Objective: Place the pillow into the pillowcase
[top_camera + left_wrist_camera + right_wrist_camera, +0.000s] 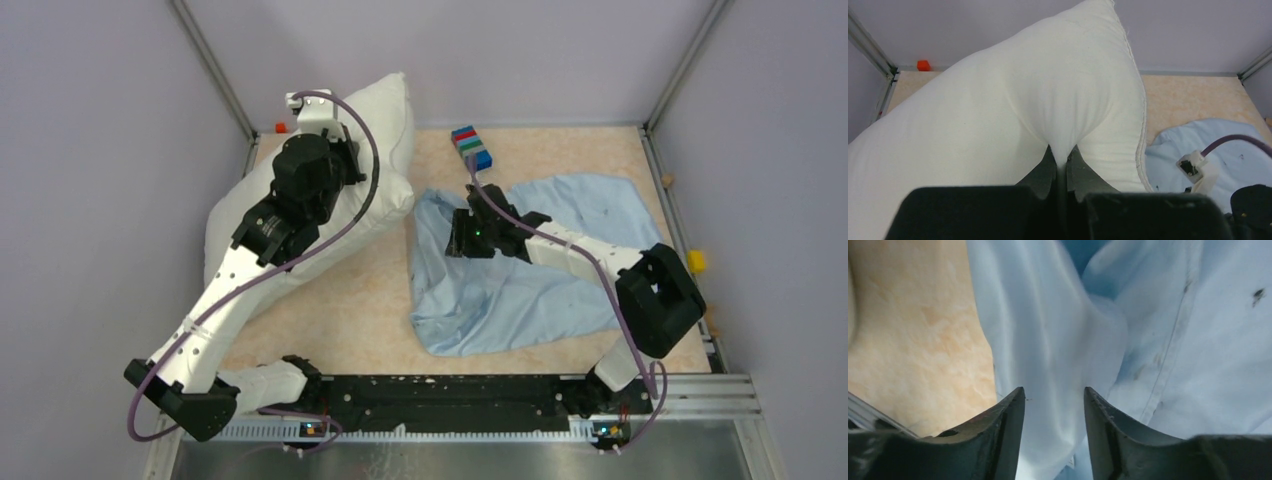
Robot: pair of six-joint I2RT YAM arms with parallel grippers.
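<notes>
The off-white pillow (385,125) leans at the table's back left, one corner raised against the back wall. My left gripper (318,128) is shut on a pinch of the pillow's fabric; in the left wrist view the fabric (1048,100) funnels down into the closed jaws of the left gripper (1063,160). The light-blue pillowcase (520,290) lies crumpled on the table right of centre. My right gripper (462,232) is over its left edge, open. In the right wrist view a fold of the pillowcase (1053,355) runs between the spread fingers of the right gripper (1054,392).
A small block of coloured bricks (471,145) sits at the back centre. A small orange object (281,127) lies in the back left corner and a yellow one (696,261) at the right edge. Frame posts and grey walls bound the tan table (340,310).
</notes>
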